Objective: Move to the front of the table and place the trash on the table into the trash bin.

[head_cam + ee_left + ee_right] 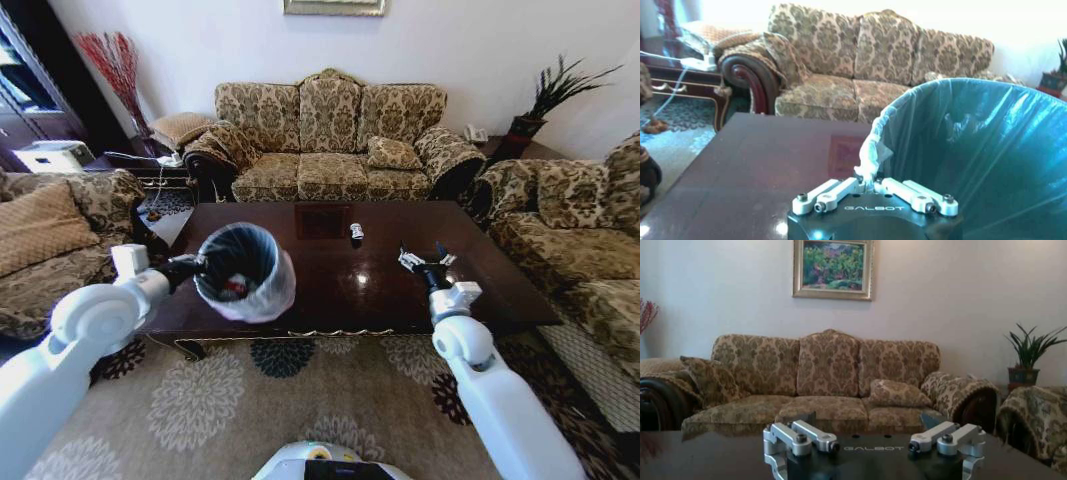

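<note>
We stood at the front of the table (330, 290), so the driving looked finished and the clearing step was in hand. Our left gripper (197, 266) pinched the rim of the trash bin (240, 268), holding it tilted over the table's left part; the left wrist view showed the fingers pressed together on the thin, crinkly plastic liner. Our right gripper (424, 258) hovered spread wide over the table's right side, pinching nothing. One small can (356, 231) sat upright near the middle, well apart from both grippers. We judged the next move called for reaching it. The dark tabletop was glossy and hard.
</note>
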